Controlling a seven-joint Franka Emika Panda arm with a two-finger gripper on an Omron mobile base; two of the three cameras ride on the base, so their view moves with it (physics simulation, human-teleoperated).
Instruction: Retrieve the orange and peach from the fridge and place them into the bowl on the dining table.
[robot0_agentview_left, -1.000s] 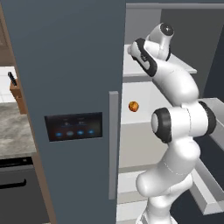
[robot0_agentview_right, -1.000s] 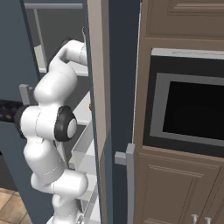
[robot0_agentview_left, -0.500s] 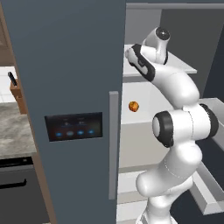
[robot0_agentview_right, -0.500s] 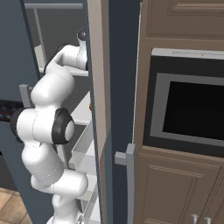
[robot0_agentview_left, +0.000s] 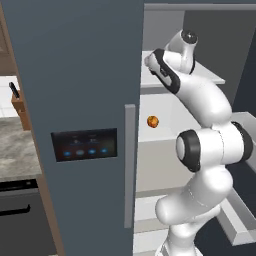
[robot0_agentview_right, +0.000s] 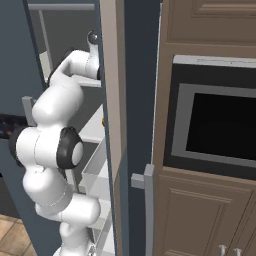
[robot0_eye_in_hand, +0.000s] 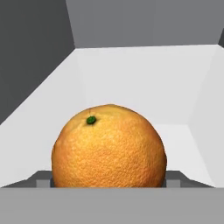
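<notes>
The orange (robot0_eye_in_hand: 109, 146) is large in the hand view, resting on a white shelf inside the fridge (robot0_agentview_left: 75, 75). My gripper (robot0_eye_in_hand: 109, 181) has a grey fingertip (robot0_eye_in_hand: 43, 180) against each side of the orange, shut on it. In the left base view the arm reaches onto the upper shelf (robot0_agentview_left: 205, 75), with the hand (robot0_agentview_left: 159, 67) at the door's edge and its fingers hidden behind that edge. A small orange-brown fruit, the peach (robot0_agentview_left: 152, 121), lies on the shelf below. The bowl and the dining table are out of view.
The closed left fridge door carries a dark panel with blue lights (robot0_agentview_left: 84, 145) and a grey handle (robot0_agentview_left: 130, 165). The open right door's edge (robot0_agentview_right: 112, 100) stands beside brown cabinets and a built-in oven (robot0_agentview_right: 220, 125). White bins (robot0_agentview_right: 95, 175) sit low in the fridge.
The hand has pushed a little further left and down onto the upper shelf. The jaws have narrowed onto the orange.
</notes>
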